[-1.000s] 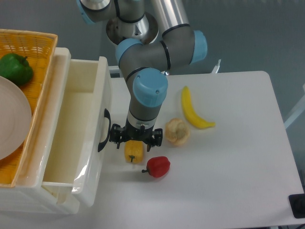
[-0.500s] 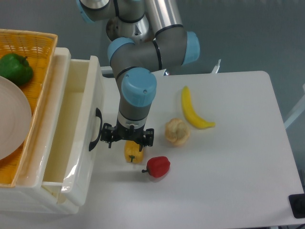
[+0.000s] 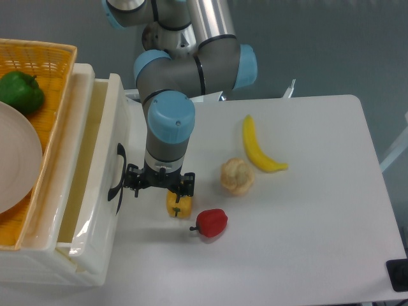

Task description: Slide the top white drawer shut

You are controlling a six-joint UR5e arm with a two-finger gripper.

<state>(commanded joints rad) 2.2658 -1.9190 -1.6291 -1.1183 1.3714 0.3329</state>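
Hand [image 3: 159, 185] beside top white drawer [image 3: 102, 172], partly open

Top white drawer [image 3: 95, 185] part open; narrow slot of interior seen. Gripper [image 3: 159, 183] just right of black handle [image 3: 116, 173], yellow pepper [image 3: 179, 204] right under/behind it. Red pepper [image 3: 211, 222], bread roll [image 3: 236, 176], banana [image 3: 257, 149] spread further right. Bare table [image 3: 319, 210] beyond; wide room there.

We see the top white drawer [image 3: 95, 191] as glossy plastic at lower left, a woven wicker basket [image 3: 48, 76] at upper left, a matt white table [image 3: 319, 223].
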